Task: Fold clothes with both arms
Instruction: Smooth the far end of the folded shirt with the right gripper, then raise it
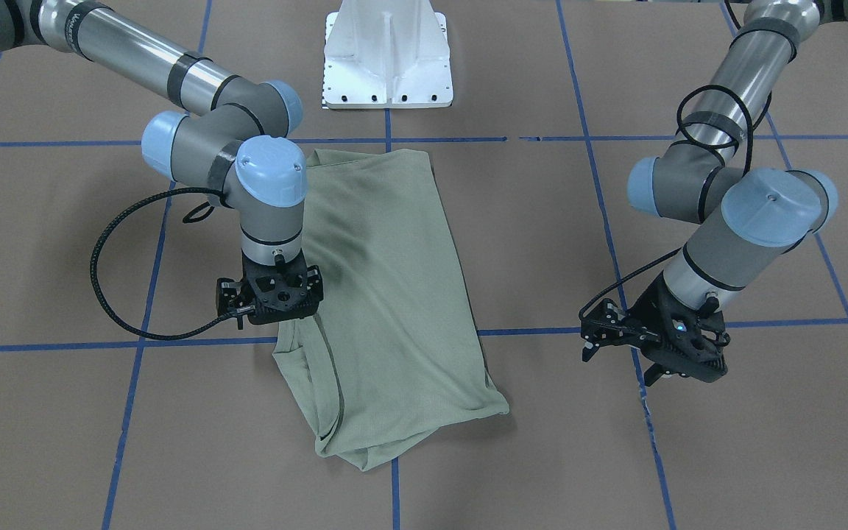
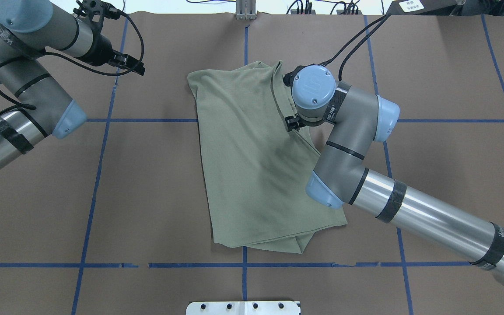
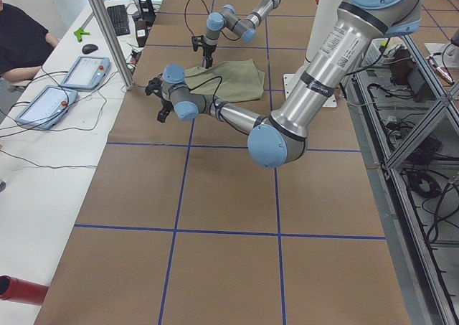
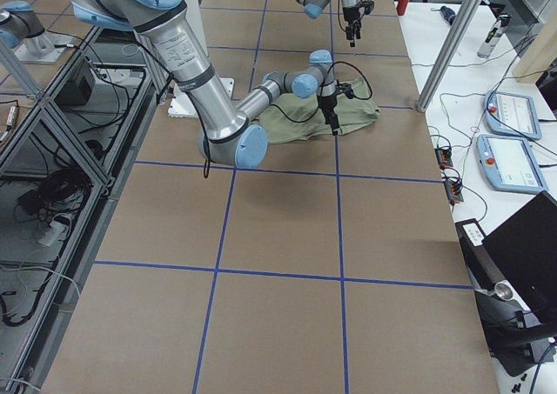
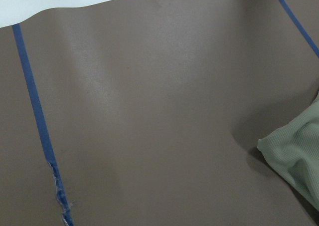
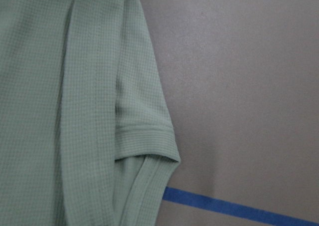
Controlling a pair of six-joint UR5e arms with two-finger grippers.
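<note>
Right pincer (image 1: 280,313) points down at a slant, jaws hidden — left pincer (image 1: 615,366) tilts aside, jaws apart.

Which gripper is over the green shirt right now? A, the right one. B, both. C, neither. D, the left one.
A: the right gripper is at the shirt edge, while the left gripper hangs over bare table, apart from the cloth.
</note>
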